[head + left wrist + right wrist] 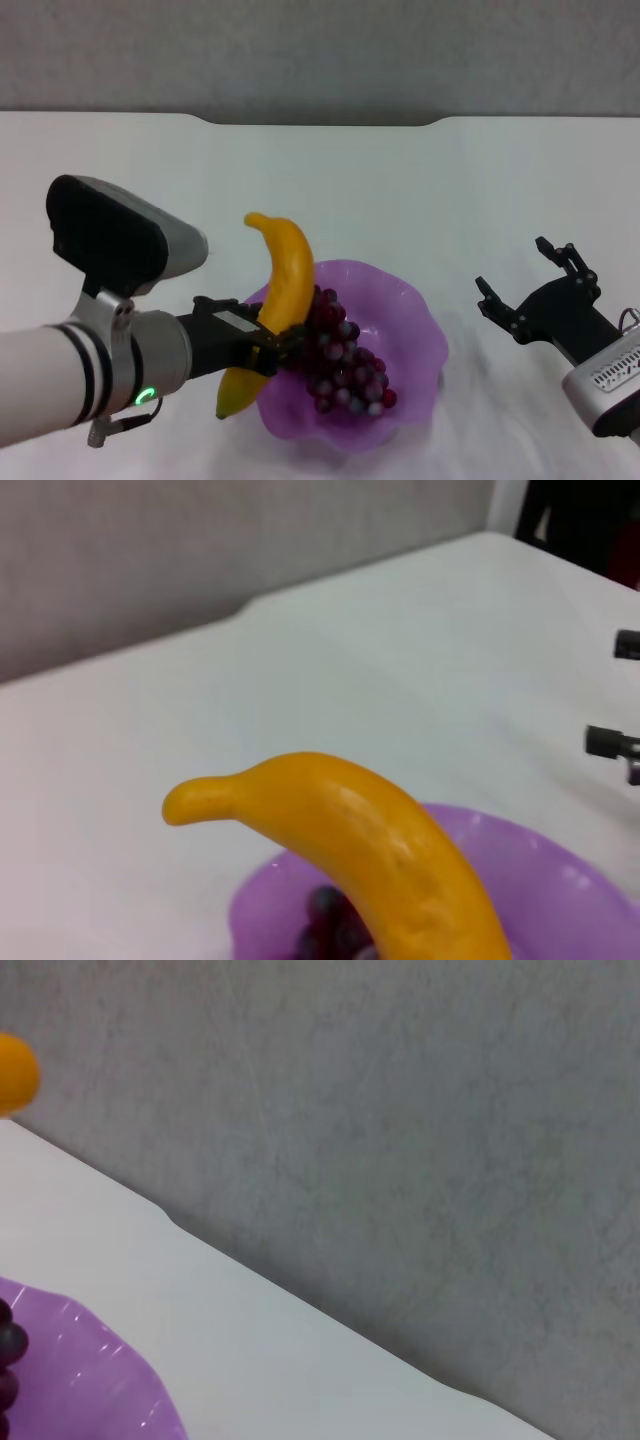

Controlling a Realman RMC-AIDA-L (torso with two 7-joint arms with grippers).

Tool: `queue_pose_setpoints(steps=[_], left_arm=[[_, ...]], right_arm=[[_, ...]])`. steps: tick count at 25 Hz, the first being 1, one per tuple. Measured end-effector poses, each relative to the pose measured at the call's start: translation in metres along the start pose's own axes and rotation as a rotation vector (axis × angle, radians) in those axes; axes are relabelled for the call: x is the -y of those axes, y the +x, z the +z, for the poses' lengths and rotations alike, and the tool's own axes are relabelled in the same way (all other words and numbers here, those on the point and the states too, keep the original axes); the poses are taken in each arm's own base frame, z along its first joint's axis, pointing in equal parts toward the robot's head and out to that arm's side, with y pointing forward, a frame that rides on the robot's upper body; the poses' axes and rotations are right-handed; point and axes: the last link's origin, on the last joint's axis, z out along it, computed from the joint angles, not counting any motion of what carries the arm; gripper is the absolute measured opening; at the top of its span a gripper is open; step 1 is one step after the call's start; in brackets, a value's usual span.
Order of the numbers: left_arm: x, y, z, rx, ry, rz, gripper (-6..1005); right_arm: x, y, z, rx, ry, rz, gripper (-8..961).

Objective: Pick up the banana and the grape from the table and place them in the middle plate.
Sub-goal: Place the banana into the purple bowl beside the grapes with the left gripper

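My left gripper (268, 345) is shut on the banana (285, 275) near its middle. The yellow-orange banana stands steeply, upper end away from me, over the left rim of the purple middle plate (420, 340); its lower end hangs outside the rim. The dark red grape (345, 370) bunch lies inside the plate, right beside the banana. The left wrist view shows the banana (370, 850) close up above the plate (560, 880) and the grape (325, 920). My right gripper (525, 272) is open over the white table (400, 180), right of the plate, with nothing in it.
The table's far edge with its shallow notch (320, 122) meets a grey wall. In the right wrist view the plate's rim (90, 1380), the banana's tip (15, 1075) and the wall show.
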Motion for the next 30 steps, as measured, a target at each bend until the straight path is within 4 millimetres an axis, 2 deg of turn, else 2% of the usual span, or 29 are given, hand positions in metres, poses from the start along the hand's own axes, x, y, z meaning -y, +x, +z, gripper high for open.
queue_pose_setpoints(steps=[5, 10, 15, 23, 30], left_arm=[[-0.005, 0.011, 0.001, 0.041, -0.076, -0.046, 506], [-0.020, 0.023, -0.001, 0.052, -0.186, -0.028, 506], [-0.022, 0.031, 0.010, 0.048, -0.220, -0.033, 507], [-0.012, 0.028, 0.040, 0.061, -0.188, -0.077, 505], [-0.018, 0.028, 0.046, 0.059, -0.187, -0.123, 505]], right_arm=[[0.000, 0.000, 0.000, 0.001, 0.000, -0.001, 905], [0.000, -0.001, 0.001, 0.002, -0.001, -0.004, 905], [0.000, -0.001, 0.001, 0.003, -0.002, -0.004, 905], [0.000, -0.002, 0.003, 0.007, -0.003, -0.006, 906], [0.000, -0.003, 0.003, 0.009, -0.004, -0.007, 906]])
